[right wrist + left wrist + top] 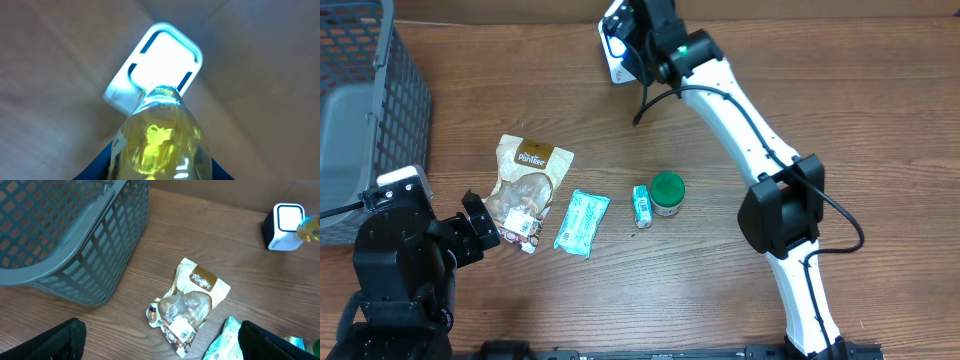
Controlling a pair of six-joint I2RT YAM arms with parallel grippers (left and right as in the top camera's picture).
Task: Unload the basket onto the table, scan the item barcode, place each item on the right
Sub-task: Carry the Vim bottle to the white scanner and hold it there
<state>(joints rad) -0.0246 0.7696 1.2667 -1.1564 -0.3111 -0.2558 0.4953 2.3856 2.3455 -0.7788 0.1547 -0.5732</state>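
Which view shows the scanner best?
Right wrist: the scanner is close up, window lit, though the bottle overlaps its lower edge. Left wrist shows it small, at the top right. Overhead catches only a white sliver beside the right arm.

**Even light, one blazing scanner**

The overhead view is bright, even and sharp, with short soft shadows on the table (880,120). In the right wrist view the scanner (162,62) window glares white and overexposed. The close bottle (160,135) and the wood behind it are blurred. The left wrist view is clear, but the fingers (47,342) at its bottom edge are dark and soft.
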